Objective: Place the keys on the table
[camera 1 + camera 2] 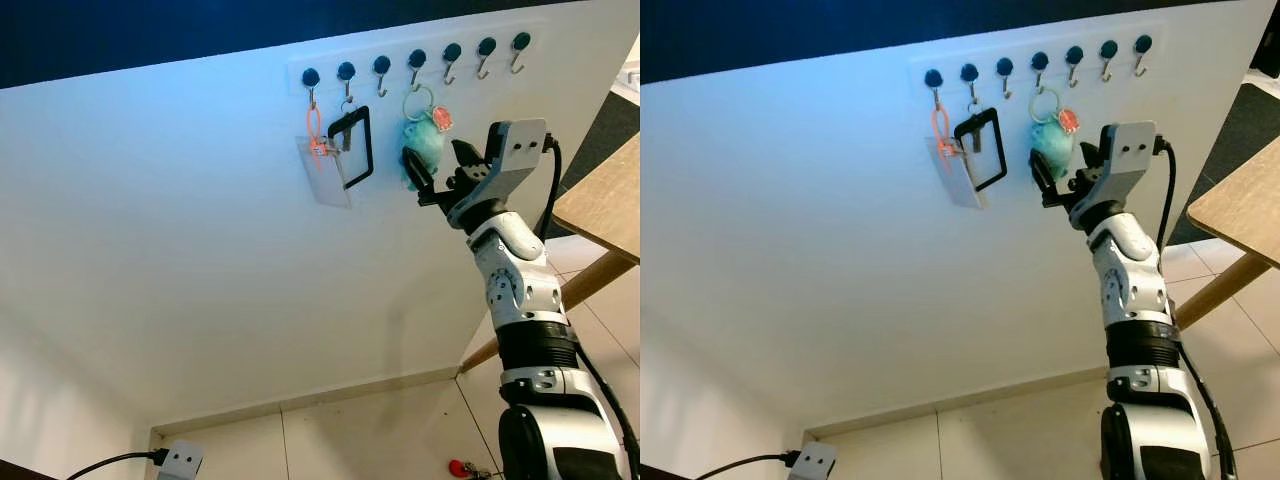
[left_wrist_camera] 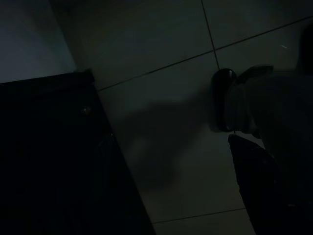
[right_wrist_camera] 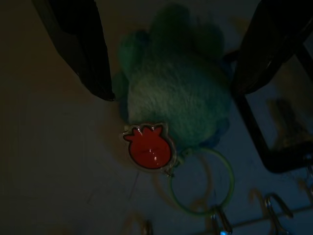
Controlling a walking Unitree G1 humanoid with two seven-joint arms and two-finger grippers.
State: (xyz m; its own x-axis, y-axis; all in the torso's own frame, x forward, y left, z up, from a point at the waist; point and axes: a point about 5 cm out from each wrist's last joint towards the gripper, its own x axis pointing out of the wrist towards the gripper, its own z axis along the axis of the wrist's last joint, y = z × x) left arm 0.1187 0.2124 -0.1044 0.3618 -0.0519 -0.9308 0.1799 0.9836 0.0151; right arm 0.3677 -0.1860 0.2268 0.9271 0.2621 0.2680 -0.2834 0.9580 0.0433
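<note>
The keys hang from a hook on the white wall by a pale green ring [image 1: 418, 102]. A teal plush keychain [image 1: 425, 143] and a red fruit-shaped tag [image 3: 148, 149] hang on the same ring. My right gripper [image 1: 438, 165] is raised to the wall and open. Its two black fingers [image 3: 83, 49] stand either side of the plush [image 3: 176, 93], apart from it. My left arm hangs idle; its wrist view is very dark and looks down on floor tiles [image 2: 161, 112].
A hook rail [image 1: 380, 66] also holds a black rectangular frame [image 1: 352, 147] and an orange clip with a clear card sleeve [image 1: 322, 165]. A wooden table [image 1: 605, 205] stands to the right. A power strip [image 1: 180, 460] and a small red object [image 1: 458, 467] lie on the floor.
</note>
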